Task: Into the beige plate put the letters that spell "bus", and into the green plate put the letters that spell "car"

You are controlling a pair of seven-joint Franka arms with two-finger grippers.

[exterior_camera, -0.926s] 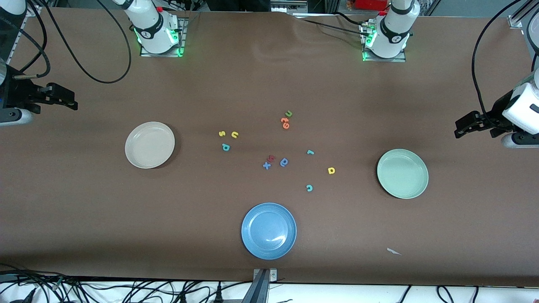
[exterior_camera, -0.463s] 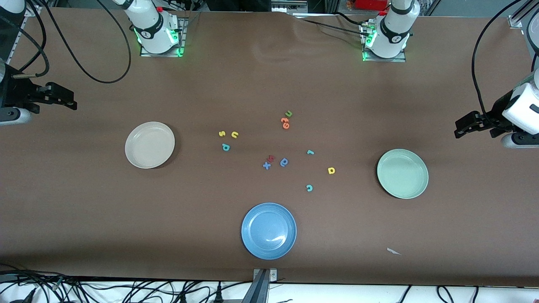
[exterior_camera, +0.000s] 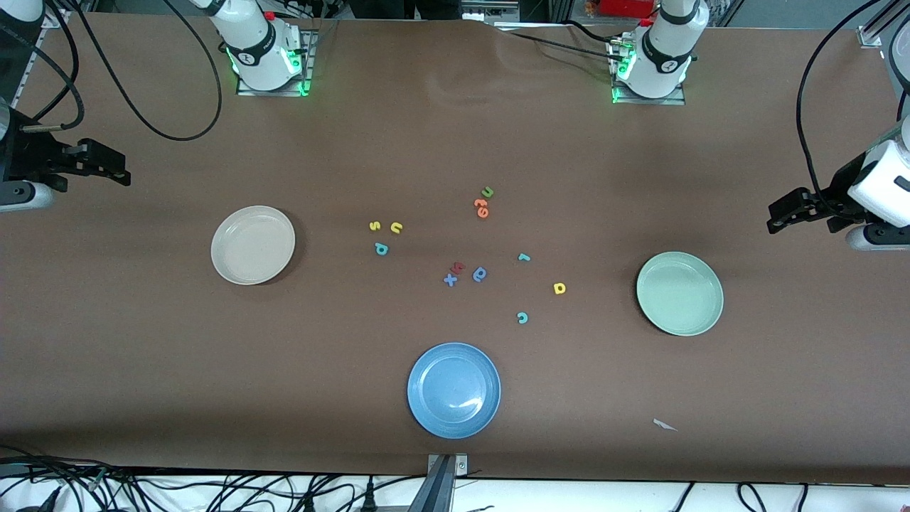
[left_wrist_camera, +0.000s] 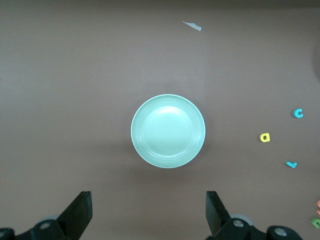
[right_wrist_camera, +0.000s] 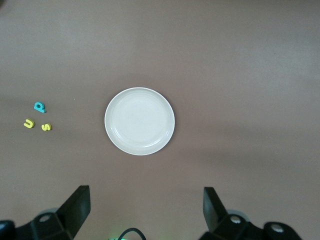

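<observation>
Pincer status first: left pincer (exterior_camera: 780, 213) hangs at the left arm's end of the counter (exterior_camera: 355, 142), jaws spread wide and holding nothing; right pincer (exterior_camera: 114, 165) hangs at the right arm's end, likewise wide apart and empty. Both arms wait. No letter is in a plate yet, so the whole task is left. Beige plate (exterior_camera: 252, 244) lies toward the right arm's end, bare; green plate (exterior_camera: 680, 293) lies toward the left arm's end, bare. For "bus": yellow s (exterior_camera: 375, 226) and yellow u (exterior_camera: 397, 227) sit just beside each other, with teal b (exterior_camera: 382, 248) near them and a little nearer the front camera; all three are between the beige plate and the middle of the counter. For "car": teal r (exterior_camera: 524, 257), yellow a (exterior_camera: 559, 288) and teal c (exterior_camera: 522, 318) are spread loosely between the counter's middle and the green plate, each apart from the others. Distractors untouched: green u (exterior_camera: 488, 192), orange letters (exterior_camera: 481, 208), red letter (exterior_camera: 458, 267), blue x (exterior_camera: 450, 280), darker blue round letter (exterior_camera: 480, 274), blue plate (exterior_camera: 453, 390). Judgement: six picks remain, three per plate.
</observation>
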